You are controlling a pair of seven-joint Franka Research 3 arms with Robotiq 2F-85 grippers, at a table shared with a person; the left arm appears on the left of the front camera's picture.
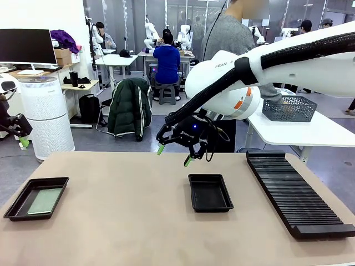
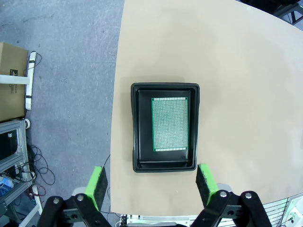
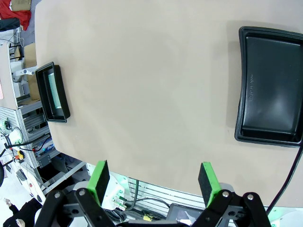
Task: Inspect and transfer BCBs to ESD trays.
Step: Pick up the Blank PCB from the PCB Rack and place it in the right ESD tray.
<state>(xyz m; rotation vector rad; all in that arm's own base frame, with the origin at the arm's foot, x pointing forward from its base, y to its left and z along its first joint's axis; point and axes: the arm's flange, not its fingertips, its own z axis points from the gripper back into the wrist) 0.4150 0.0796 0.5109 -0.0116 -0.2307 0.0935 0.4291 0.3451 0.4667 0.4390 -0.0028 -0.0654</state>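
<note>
Now | left claw (image 2: 151, 183): jaws spread wide, holding nothing, above the worktop's (image 1: 127, 221) 8 o'clock ESD tray (image 2: 141, 127) | BCB (image 2: 170, 124): lying flat inside that tray | right claw (image 1: 173, 155): released, holding nothing, hovering over mid-worktop | second ESD tray (image 1: 210, 192): at that claw's 5 o'clock | ribbed rack (image 1: 297, 194): 3 o'clock edge

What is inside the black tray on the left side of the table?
One green BCB lies flat on the floor of the left ESD tray, nearer one long wall. Whatever is beneath the board is covered, so it cannot be told.
</note>
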